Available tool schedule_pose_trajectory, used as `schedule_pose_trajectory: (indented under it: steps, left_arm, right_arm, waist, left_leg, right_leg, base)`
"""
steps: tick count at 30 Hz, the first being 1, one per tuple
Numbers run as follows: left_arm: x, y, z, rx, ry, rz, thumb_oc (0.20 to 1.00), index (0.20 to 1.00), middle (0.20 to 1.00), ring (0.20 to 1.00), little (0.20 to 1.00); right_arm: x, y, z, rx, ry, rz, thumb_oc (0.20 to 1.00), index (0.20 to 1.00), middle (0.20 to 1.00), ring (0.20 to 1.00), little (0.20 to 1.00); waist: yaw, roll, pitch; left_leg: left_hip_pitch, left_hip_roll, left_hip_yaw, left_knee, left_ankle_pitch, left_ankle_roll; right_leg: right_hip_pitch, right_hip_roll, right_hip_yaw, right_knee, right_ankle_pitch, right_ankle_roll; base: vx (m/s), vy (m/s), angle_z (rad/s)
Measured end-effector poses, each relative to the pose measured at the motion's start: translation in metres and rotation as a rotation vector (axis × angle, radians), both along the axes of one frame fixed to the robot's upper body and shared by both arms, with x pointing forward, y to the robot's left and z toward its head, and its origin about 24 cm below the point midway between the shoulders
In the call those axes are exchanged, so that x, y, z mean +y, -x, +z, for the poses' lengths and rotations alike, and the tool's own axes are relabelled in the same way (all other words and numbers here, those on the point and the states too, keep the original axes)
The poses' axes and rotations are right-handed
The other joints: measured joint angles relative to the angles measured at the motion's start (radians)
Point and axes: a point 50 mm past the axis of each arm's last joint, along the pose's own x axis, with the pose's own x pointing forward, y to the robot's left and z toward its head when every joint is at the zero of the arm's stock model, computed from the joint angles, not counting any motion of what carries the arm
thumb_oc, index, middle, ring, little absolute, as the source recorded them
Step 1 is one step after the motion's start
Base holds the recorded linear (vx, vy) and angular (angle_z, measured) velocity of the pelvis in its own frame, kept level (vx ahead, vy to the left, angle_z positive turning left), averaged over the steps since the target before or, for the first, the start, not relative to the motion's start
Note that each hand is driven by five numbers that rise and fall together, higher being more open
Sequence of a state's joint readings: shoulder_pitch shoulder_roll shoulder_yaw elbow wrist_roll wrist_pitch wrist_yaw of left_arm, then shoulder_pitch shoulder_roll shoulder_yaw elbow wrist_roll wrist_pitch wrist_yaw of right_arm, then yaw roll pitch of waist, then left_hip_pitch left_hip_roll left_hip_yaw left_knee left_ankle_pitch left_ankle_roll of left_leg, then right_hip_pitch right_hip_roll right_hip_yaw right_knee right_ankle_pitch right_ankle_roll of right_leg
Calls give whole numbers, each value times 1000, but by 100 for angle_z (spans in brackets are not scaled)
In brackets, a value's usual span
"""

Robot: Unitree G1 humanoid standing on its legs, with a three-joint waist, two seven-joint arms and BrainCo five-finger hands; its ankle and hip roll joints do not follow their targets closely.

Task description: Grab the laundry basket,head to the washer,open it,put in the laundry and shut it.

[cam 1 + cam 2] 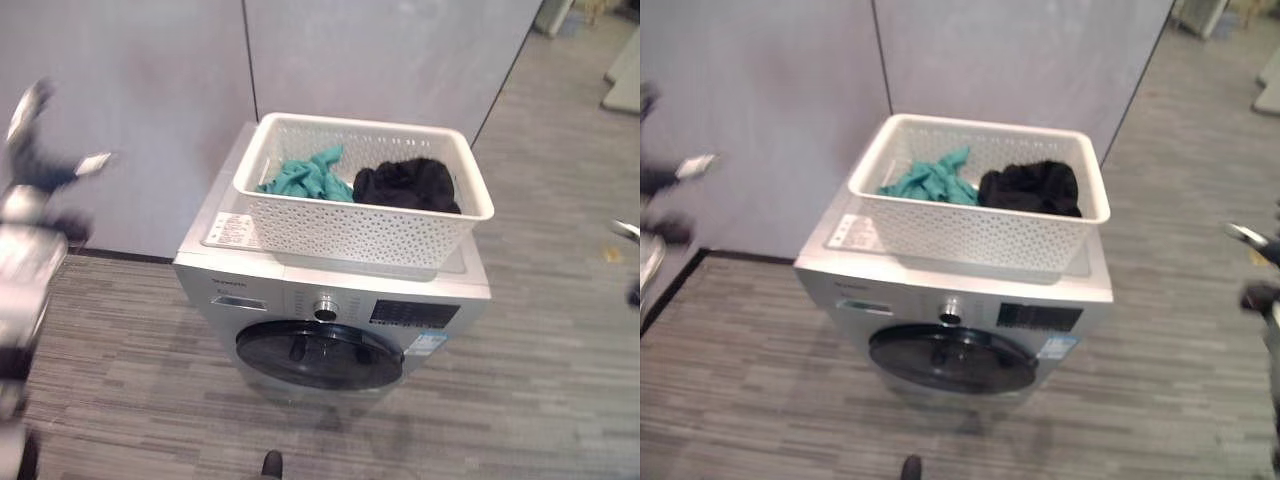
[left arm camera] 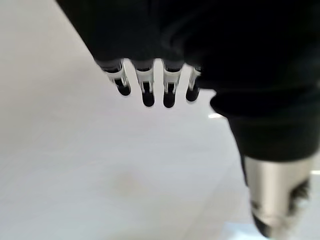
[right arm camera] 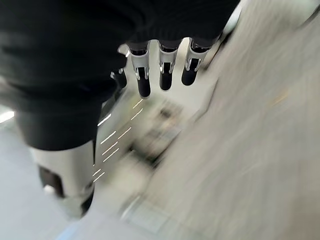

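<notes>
A white perforated laundry basket (image 1: 350, 235) stands on top of the silver front-loading washer (image 1: 255, 290). In it lie a teal cloth (image 1: 305, 175) on the left and a black cloth (image 1: 405, 183) on the right. The washer's round dark door (image 1: 320, 355) is shut, with a knob (image 1: 324, 308) above it. My left hand (image 1: 35, 160) is raised far to the left of the washer, blurred and apart from the basket. Its fingers (image 2: 148, 87) are straight and hold nothing. My right hand (image 1: 1260, 295) is off to the right, its fingers (image 3: 165, 75) also straight and empty.
Grey wall panels (image 1: 380, 60) rise right behind the washer. Grey plank floor (image 1: 560, 380) spreads in front and to the right. Pale furniture (image 1: 625, 80) stands at the far right.
</notes>
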State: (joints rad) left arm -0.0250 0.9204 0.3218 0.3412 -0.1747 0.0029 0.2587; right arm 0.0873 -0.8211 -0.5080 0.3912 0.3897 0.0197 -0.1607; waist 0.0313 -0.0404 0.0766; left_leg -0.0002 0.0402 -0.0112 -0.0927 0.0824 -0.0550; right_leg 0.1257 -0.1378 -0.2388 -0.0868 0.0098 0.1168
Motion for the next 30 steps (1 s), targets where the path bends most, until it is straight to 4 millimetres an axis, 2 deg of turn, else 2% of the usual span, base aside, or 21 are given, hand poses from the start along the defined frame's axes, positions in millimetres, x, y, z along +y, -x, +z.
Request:
schedule_pose_trajectory:
  steps: [1,2,4,5,6,7,8,9,10,12,13,14,15,16,17,23,25,30]
  left_arm:
    - [7,22,-12,3,27,52,1000,1000,1000,1000,1000]
    - [17,58,-50,77,112,165,1000,1000,1000,1000,1000]
    - [18,79,-77,163,168,219,1000,1000,1000,1000,1000]
    - [16,102,-99,207,221,270,1000,1000,1000,1000,1000]
    - [14,112,-113,244,259,298,1000,1000,1000,1000,1000]
    - [6,132,-136,307,322,328,1000,1000,1000,1000,1000]
    - [-2,138,-148,326,367,337,1000,1000,1000,1000,1000]
    - [-17,149,-171,379,450,332,1000,1000,1000,1000,1000]
    - [-27,156,-189,397,526,348,1000,1000,1000,1000,1000]
    - [-54,168,-231,585,653,329,1000,1000,1000,1000,1000]
    - [-76,178,-262,749,716,330,1000,1000,1000,1000,1000]
    - [-96,179,-280,866,757,307,1000,1000,1000,1000,1000]
    - [-139,182,-303,974,864,254,1000,1000,1000,1000,1000]
    - [-171,184,-318,1146,881,207,1000,1000,1000,1000,1000]
    - [-183,177,-320,1196,864,170,1000,1000,1000,1000,1000]
    - [-194,153,-318,1298,613,-134,1000,1000,1000,1000,1000]
    - [-195,134,-313,1298,477,-265,1000,1000,1000,1000,1000]
    - [-197,127,-312,1293,452,-287,1000,1000,1000,1000,1000]
  right_arm:
    - [0,15,-10,10,-2,-27,1000,1000,1000,1000,1000]
    - [-4,48,-37,97,-39,-119,1000,1000,1000,1000,1000]
    - [-2,65,-60,178,-84,-150,1000,1000,1000,1000,1000]
    - [10,75,-81,219,-131,-145,1000,1000,1000,1000,1000]
    - [18,82,-97,248,-182,-142,1000,1000,1000,1000,1000]
    - [33,100,-124,321,-266,-138,1000,1000,1000,1000,1000]
    - [45,106,-139,363,-319,-128,1000,1000,1000,1000,1000]
    - [62,121,-165,455,-400,-103,1000,1000,1000,1000,1000]
    - [75,124,-185,524,-463,-82,1000,1000,1000,1000,1000]
    - [103,133,-219,687,-591,-26,1000,1000,1000,1000,1000]
    - [128,133,-242,797,-658,19,1000,1000,1000,1000,1000]
    - [146,131,-256,877,-698,70,1000,1000,1000,1000,1000]
    - [178,122,-269,938,-756,162,1000,1000,1000,1000,1000]
    - [207,111,-280,1063,-740,276,1000,1000,1000,1000,1000]
    - [230,103,-285,1126,-728,364,1000,1000,1000,1000,1000]
    - [232,95,-284,1235,-557,512,1000,1000,1000,1000,1000]
    - [235,89,-283,1285,-445,599,1000,1000,1000,1000,1000]
    - [237,85,-282,1289,-388,643,1000,1000,1000,1000,1000]
  waist:
    - [-4,-2,3]
    - [-4,-2,5]
    - [-2,-3,5]
    - [-4,0,9]
    - [-3,-9,6]
    - [0,-8,9]
    - [3,-17,6]
    - [10,-12,7]
    - [10,-20,5]
    - [10,-12,0]
    - [8,-13,-2]
    - [7,-12,-2]
    - [7,-8,0]
    - [8,-6,-9]
    - [9,-2,-14]
    - [13,19,-44]
    - [13,24,-50]
    - [7,24,-52]
  left_leg:
    - [0,2,4,0,-6,-1]
    - [3,7,7,0,-13,0]
    - [-1,9,8,-5,-14,0]
    - [0,12,14,-4,-14,0]
    - [1,14,17,-4,-15,-2]
    - [-1,15,19,-2,-15,-1]
    - [1,16,19,-5,-15,-1]
    - [-1,16,21,0,-13,0]
    - [1,14,20,0,-12,0]
    - [0,14,19,0,-11,0]
    - [1,14,20,2,-7,-5]
    - [1,14,20,2,-3,-9]
    - [-2,14,21,2,-8,-9]
    - [3,15,20,3,-7,-9]
    - [2,18,18,2,-8,-9]
    - [16,12,4,1,-3,-5]
    - [15,13,-5,1,-3,-6]
    - [17,21,-6,-4,-3,-7]
  right_leg:
    - [-3,2,5,0,-3,1]
    - [-3,0,7,0,-6,0]
    - [-3,0,9,0,-14,7]
    - [-7,-1,14,-1,-18,2]
    - [-5,0,19,-4,-18,1]
    - [-12,2,20,-1,-18,1]
    - [-7,1,22,-4,-18,0]
    - [-12,1,22,0,-16,1]
    - [-6,1,22,-1,-13,5]
    - [-7,0,21,-1,-10,9]
    - [-5,2,21,-1,-9,10]
    - [-7,2,22,-1,-8,10]
    - [-10,1,23,-1,-6,7]
    - [-4,2,23,-1,-5,9]
    - [-2,5,20,0,-7,4]
    - [18,5,3,0,-4,-2]
    - [19,7,-1,0,-7,-3]
    - [23,15,-4,0,-11,-10]
  base:
    - [-28,-20,-3]
    - [-26,-27,-4]
    - [-79,-31,-3]
    - [-57,-29,-9]
    - [-39,-30,-10]
    - [-99,-30,-5]
    - [-54,-29,-2]
    - [-71,-22,-1]
    - [-52,-15,1]
    - [-84,-6,1]
    - [-80,-2,-2]
    - [-77,-4,-2]
    - [-50,-3,-1]
    - [-37,5,2]
    - [-17,8,7]
    - [-16,3,7]
    - [-36,-2,5]
    - [-15,-5,1]
